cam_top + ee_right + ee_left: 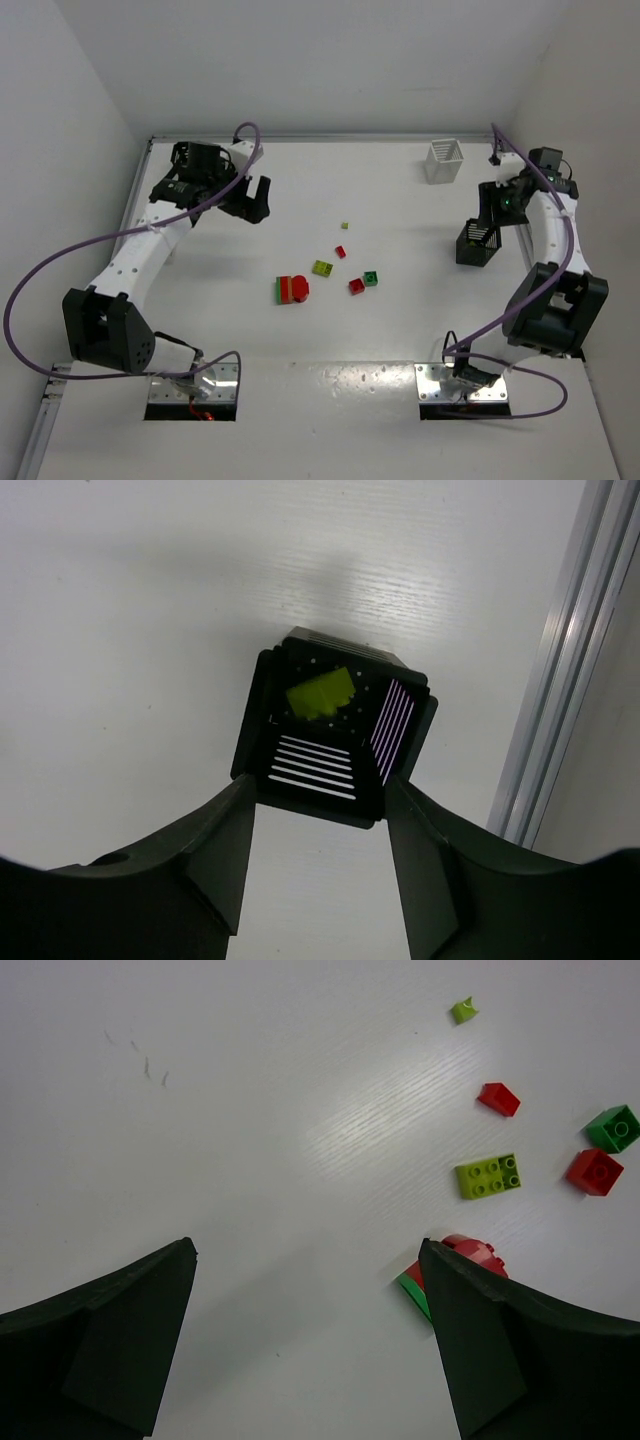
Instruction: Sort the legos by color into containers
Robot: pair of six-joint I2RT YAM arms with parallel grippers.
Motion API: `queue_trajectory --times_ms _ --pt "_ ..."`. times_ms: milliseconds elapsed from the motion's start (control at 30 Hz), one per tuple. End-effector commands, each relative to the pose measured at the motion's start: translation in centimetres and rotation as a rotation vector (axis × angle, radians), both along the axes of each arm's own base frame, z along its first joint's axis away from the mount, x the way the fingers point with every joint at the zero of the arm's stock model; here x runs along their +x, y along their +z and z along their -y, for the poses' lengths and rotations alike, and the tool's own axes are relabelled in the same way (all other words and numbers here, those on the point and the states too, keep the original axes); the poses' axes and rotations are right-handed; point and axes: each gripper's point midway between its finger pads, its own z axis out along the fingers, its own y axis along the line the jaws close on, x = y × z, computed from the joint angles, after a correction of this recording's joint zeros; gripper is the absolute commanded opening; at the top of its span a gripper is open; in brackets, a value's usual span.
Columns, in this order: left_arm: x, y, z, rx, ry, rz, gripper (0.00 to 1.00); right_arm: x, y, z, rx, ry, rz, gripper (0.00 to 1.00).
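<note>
Left gripper [254, 203]: fingers apart, above table [400, 215], far left.
Right gripper [320, 802]: part open above black basket [315, 765], beside right edge rail [560, 680].
Legos [322, 268]: loose mid-table, between arms.

Black basket [315, 772] on table below right gripper, yellow-green lego [322, 693] inside

The left arm [140, 255] and right arm [555, 235] had white shells between bulky black joint housings, and a purple cable [60, 258] looped loosely along each. Each base sat on a bare metal plate [222, 377], apparently held by small screws. The left tool [307, 1250] and right tool [320, 780] had matte black, wedge-shaped fingers [100, 1350].
</note>
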Motion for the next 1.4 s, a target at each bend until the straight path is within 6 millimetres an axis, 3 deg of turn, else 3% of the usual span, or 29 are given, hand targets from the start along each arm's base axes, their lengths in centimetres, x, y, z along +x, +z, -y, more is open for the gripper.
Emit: queue_trajectory --times_ms 0,33,100,133,167,300,500,700,833,1067,1367 --pt "-0.7 1.4 -0.2 0.005 -0.020 0.045 1.00 1.5 2.8 -0.8 0.029 0.066 0.087 0.55" --pt "-0.7 1.4 0.0 -0.001 -0.027 0.044 1.00 1.4 2.8 -1.2 0.041 0.093 0.088 0.51" --pt "-1.2 0.6 -0.2 0.010 -0.035 0.032 1.00 0.8 3.9 -4.5 0.074 0.255 0.135 0.49" --pt "-1.2 0.6 -0.2 0.010 -0.035 0.032 1.00 -0.3 3.1 -6.1 0.126 0.304 0.120 0.48" --pt "-1.4 0.1 -0.3 0.019 -0.042 0.024 1.00 -1.2 3.1 -9.0 0.180 0.432 0.126 0.47" --pt "-1.4 -0.4 -1.0 0.023 -0.022 0.006 1.00 -4.3 1.3 -15.5 0.265 0.701 0.098 0.49" --pt "-1.4 -0.2 -1.3 -0.015 -0.019 -0.003 1.00 -7.0 -1.4 -23.1 0.232 1.080 0.044 0.52" --pt "-1.1 -0.7 -1.9 -0.032 -0.010 -0.024 1.00 -8.6 -4.7 -27.2 0.096 1.445 0.017 0.55" --pt "-1.0 -0.6 -2.3 -0.045 -0.003 -0.025 1.00 -9.1 -6.0 -28.9 0.031 1.636 0.046 0.63" --pt "-0.8 -1.3 -2.6 -0.049 0.012 -0.047 1.00 -8.9 -9.3 -30.8 -0.069 1.761 0.056 0.73" --pt "-0.1 -1.5 -2.8 -0.054 0.028 -0.060 1.00 -7.9 -11.6 -33.3 -0.111 1.794 0.060 0.74"
